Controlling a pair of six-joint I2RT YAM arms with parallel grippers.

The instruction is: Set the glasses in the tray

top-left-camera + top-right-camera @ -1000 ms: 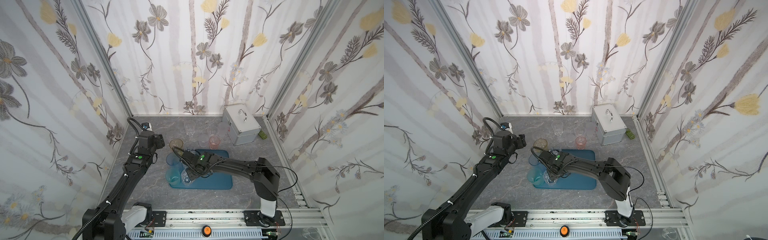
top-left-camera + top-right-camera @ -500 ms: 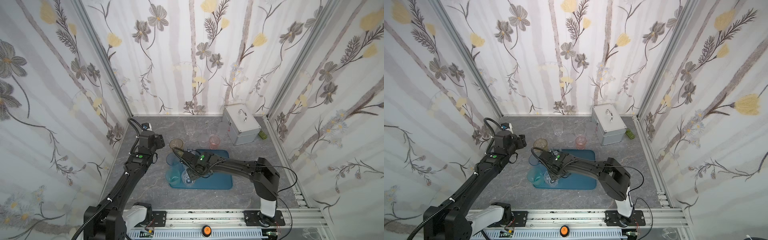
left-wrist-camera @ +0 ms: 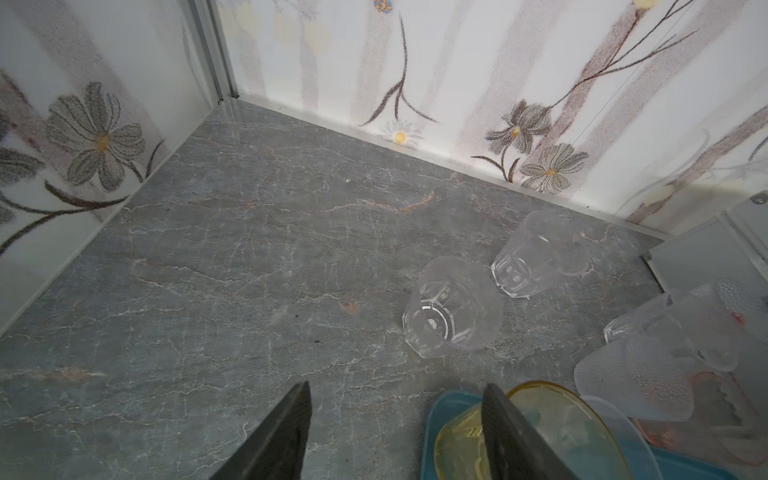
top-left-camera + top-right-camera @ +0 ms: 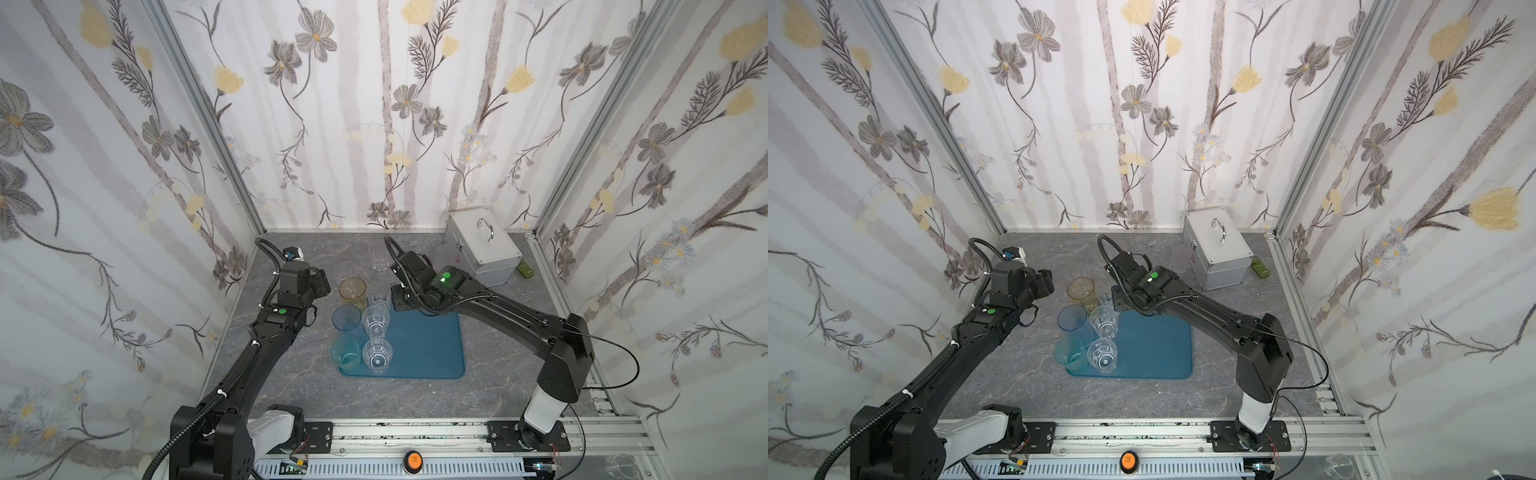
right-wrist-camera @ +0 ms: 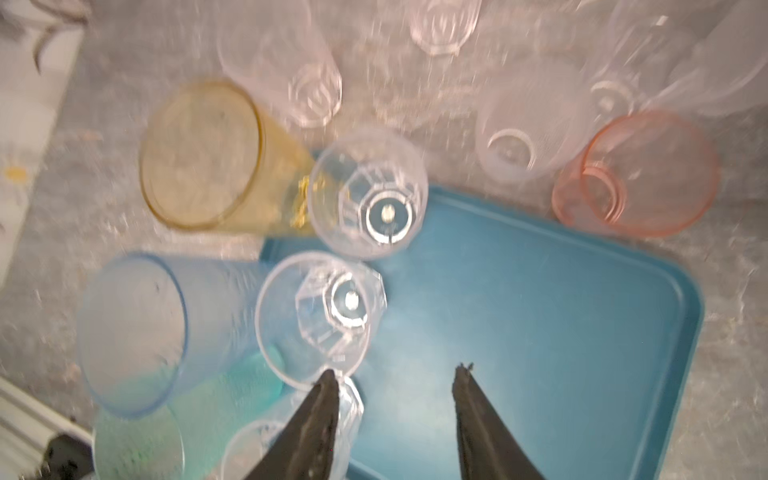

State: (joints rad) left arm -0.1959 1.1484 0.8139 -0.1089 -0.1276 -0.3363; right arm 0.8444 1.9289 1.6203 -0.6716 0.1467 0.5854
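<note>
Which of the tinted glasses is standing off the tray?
The pink glass: it stands on the grey table just past the far edge of the tray. The amber glass, blue glass and teal glass stand along its left edge.

Glasses (image 4: 376,322) on left of tray (image 4: 424,349)

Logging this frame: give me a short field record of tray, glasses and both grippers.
tray: teal-blue, right half bare
on tray, left side: amber glass, blue glass, teal glass, three clear glasses
off tray: pink glass, frosted glasses, two clear faceted glasses, on the table
left gripper: open, empty, near the amber glass
right gripper: open, empty, above the tray
other: silver case at the back
</note>
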